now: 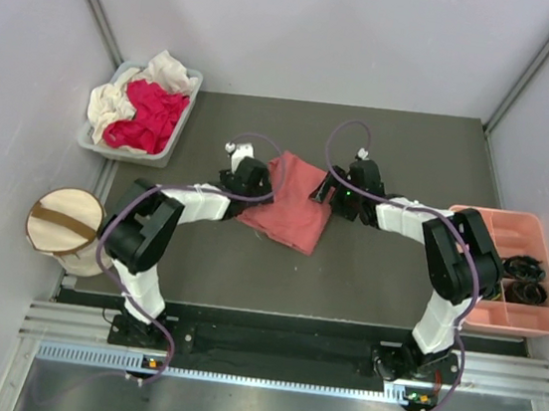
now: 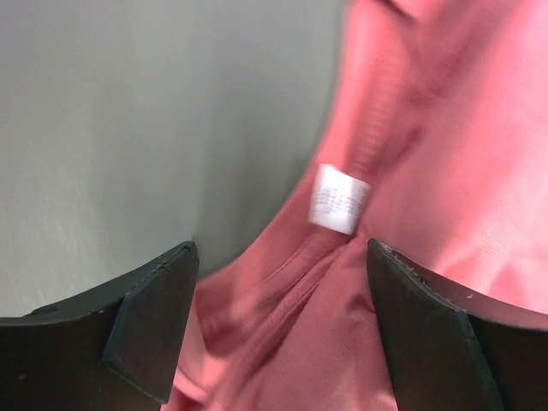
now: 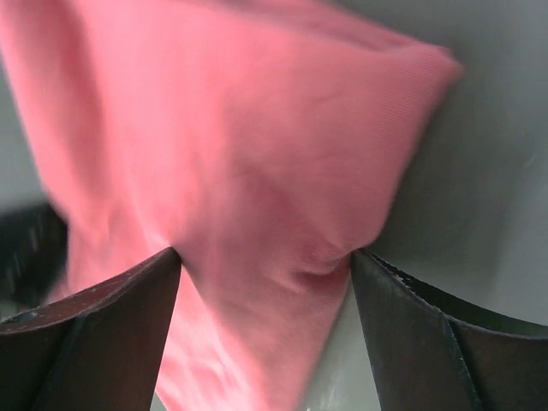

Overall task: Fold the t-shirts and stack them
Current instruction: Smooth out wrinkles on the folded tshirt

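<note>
Top view, centre of table (image 1: 376,278): pink shirt (image 1: 290,204), folded into a rough rectangle, lying flat and skewed.

At its 9 o'clock edge: left gripper (image 1: 248,174), low over the cloth. From left wrist: jaws spread wide, clamped on nothing; one finger over bare table, the other over the shirt, with a seam and small white label (image 2: 340,199) in the gap.

At the shirt's 2 o'clock corner: right gripper (image 1: 342,189). From right wrist: jaws likewise wide apart, straddling a bunched fold of pink cloth, not pinching it.

At 10 o'clock from the pink shirt, table's far corner: grey bin (image 1: 180,114) holding red shirt (image 1: 150,115) and cream shirt (image 1: 111,105), both crumpled, unfolded.

At 4 o'clock, table's edge: pink tray (image 1: 498,218) with compartments.

At 8 o'clock, off the table: round cream basket (image 1: 63,228) with brown strap.
</note>
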